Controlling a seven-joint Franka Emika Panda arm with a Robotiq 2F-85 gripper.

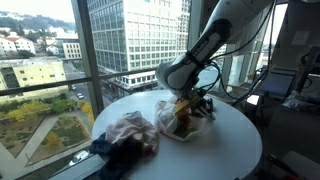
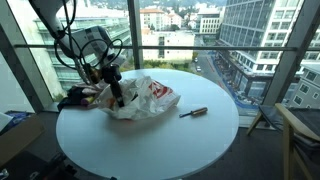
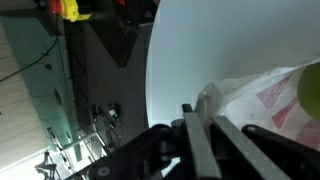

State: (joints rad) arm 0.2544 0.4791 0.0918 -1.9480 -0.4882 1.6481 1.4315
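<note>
My gripper reaches down at a crumpled white plastic bag with red print on a round white table. In the other exterior view the gripper sits over the bag, toward the clothes. In the wrist view the two fingers lie close together with a fold of the bag pinched at their tips. Colourful items show inside the bag, and a yellow-green one sits at the frame's edge.
A pile of pink and dark clothes lies on the table beside the bag and also shows in an exterior view. A screwdriver with an orange handle lies apart on the table. Glass walls ring the table.
</note>
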